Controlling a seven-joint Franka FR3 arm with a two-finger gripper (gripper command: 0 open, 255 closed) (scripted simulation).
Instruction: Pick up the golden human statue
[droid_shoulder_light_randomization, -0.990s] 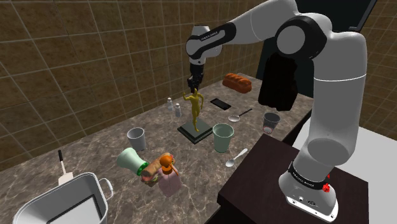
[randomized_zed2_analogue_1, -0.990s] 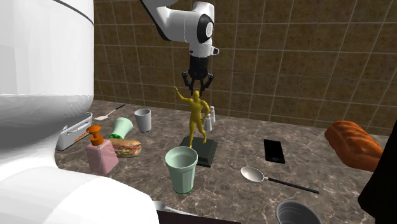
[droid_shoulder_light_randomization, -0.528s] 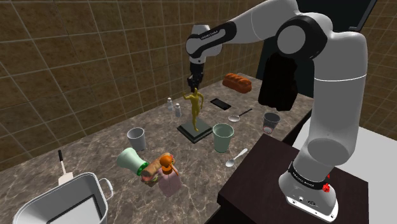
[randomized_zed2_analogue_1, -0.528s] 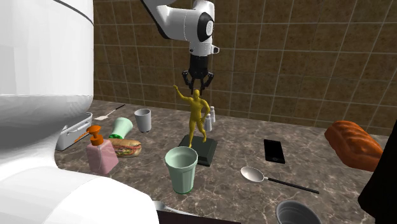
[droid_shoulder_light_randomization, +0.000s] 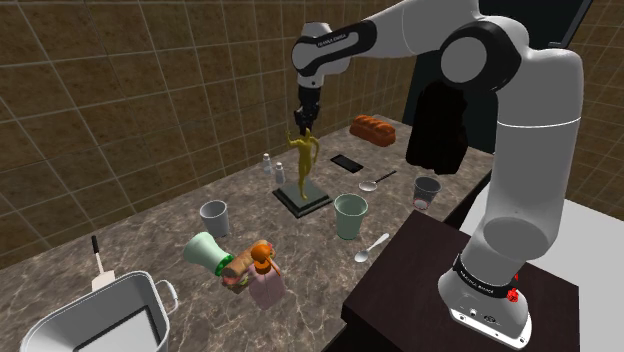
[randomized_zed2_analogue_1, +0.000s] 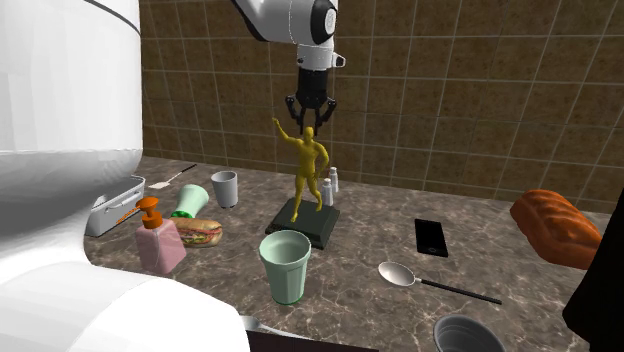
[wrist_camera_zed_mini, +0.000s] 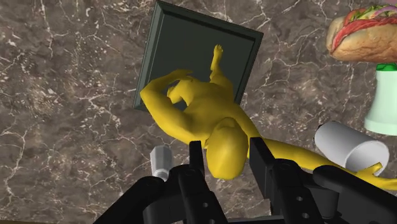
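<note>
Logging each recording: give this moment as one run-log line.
phase: lift | jaws: shut on statue head | statue: higher than a second ago | nearest: green cup, apart from base

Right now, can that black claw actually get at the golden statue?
Seemingly yes: the gripper clasps the golden statue by its head from both sides, with nothing else in the way.

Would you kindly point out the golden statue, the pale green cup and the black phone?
golden statue (randomized_zed2_analogue_1: 308, 162): second exterior view, its torso.
pale green cup (randomized_zed2_analogue_1: 285, 275): second exterior view, its outer wall.
black phone (randomized_zed2_analogue_1: 431, 237): second exterior view, its flat face.
</note>
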